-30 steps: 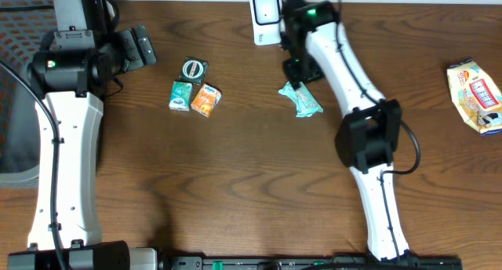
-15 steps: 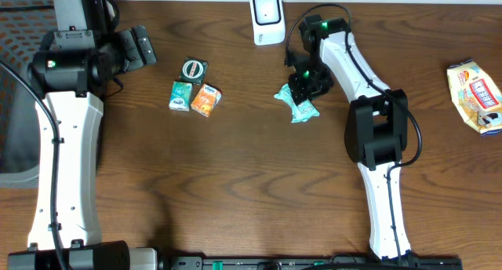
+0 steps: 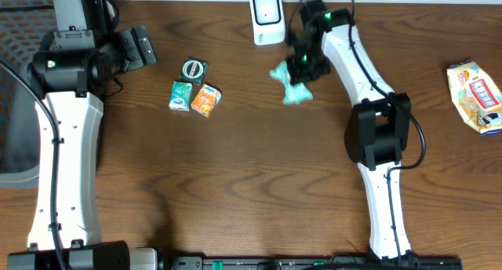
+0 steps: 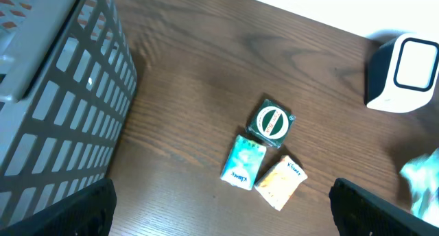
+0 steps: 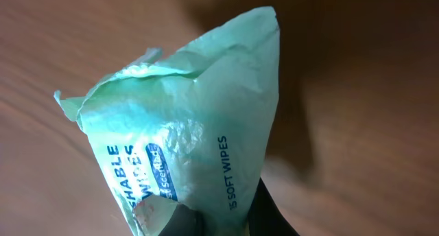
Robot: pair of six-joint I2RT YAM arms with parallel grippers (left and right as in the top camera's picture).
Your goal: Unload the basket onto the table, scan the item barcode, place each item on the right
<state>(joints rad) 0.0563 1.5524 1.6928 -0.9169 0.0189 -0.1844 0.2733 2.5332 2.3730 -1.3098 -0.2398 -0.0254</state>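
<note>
Presently the right pincer (image 3: 301, 69) is clamped shut on the middle of the wipes pack (image 3: 290, 83), fingers (image 5: 184, 222) pinching the film at the bottom of the wrist view. Pack hangs out from the grip and looks to be clear of the counter (image 3: 235, 168), with its shadow falling apart from it. The printed face is turned to the wrist camera; no barcode is visible in any view, so which side carries it cannot be told. Key relation: the scanner (image 3: 267, 19) stands at the far edge of the counter, and the pack sits near it, just off its front right corner, seen from overhead. The pack's long axis runs on a diagonal away from the pincer, slanting across the scanner's front rather than square to it. My judgement is that the next move needs a short carry toward the scanner window plus a wrist turn to present the coded face. The risk is soft film crumpling or hiding the code. Right arm is much the nearer. The left pincer (image 3: 140, 46) rests wide open and empty, well apart, beside the basket (image 4: 55, 92), looking down on three small packs (image 3: 192, 88). A snack bag (image 3: 474, 96) lies far right, untouched
</note>
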